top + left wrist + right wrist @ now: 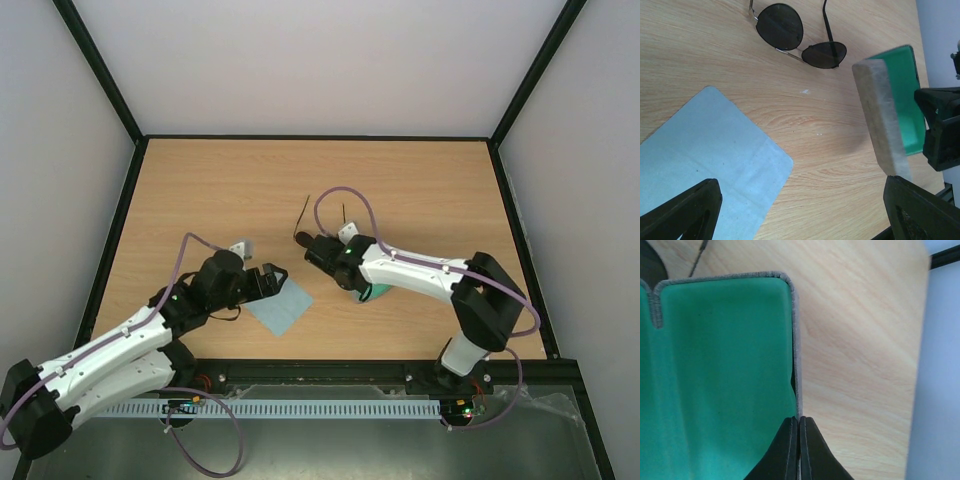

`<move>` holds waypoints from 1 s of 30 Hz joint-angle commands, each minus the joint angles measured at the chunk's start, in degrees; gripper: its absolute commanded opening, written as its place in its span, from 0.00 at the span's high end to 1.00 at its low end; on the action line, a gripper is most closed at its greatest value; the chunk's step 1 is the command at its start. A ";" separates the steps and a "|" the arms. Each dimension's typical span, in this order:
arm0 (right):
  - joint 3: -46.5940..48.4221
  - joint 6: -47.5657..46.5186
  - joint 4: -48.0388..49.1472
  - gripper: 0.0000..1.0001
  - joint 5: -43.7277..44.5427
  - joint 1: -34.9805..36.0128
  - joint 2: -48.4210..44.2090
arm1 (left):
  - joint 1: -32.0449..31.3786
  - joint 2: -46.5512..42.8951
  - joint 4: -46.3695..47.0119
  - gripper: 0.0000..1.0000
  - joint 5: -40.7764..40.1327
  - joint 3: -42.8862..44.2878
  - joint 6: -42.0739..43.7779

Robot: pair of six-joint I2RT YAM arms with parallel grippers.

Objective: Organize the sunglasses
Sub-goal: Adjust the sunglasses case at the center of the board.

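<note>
Sunglasses lie free on the table while the right arm grips the case

The sunglasses [782,26], round dark lenses in thin wire with slim temples unfolded, rest on the pale wood-grain table [200,190] near the light blue cloth [705,145] and the case [880,115], touching neither. A black frame [320,372] and plain whitish walls [320,60] enclose the table. The right gripper [799,422] is clenched on the case's fuzzy grey felt rim, beside its smooth green lining. The left gripper [800,180] hangs spread wide over the flat, round-cornered cloth, grasping nothing

Dark-lensed sunglasses [781,26], light blue cloth [715,145], grey case [879,115] lined green.
</note>
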 commanded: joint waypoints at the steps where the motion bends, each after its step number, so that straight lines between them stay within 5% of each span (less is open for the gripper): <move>1: 1.12 0.57 -3.06 0.98 15.35 2.56 5.74 | 0.50 1.61 1.82 0.09 1.78 -0.86 0.60; 8: 4.48 8.02 -9.04 0.98 27.84 6.09 18.65 | 0.48 0.92 1.01 0.09 2.24 -0.95 1.03; 14: 4.92 14.64 -13.03 0.84 24.39 8.56 22.16 | 0.44 -1.13 -0.18 0.09 1.67 -1.43 0.70; 16: 3.70 13.15 -10.99 0.66 21.22 9.28 19.25 | 0.44 -1.64 -0.29 0.09 1.74 -1.63 0.56; 24: 2.57 10.95 -8.04 0.37 7.93 9.86 2.83 | 0.45 -2.78 -1.15 0.09 1.44 -1.65 0.31; 30: -0.81 18.01 -2.98 0.33 -13.97 9.86 -14.08 | 0.44 -2.26 -1.27 0.09 0.96 -1.48 0.06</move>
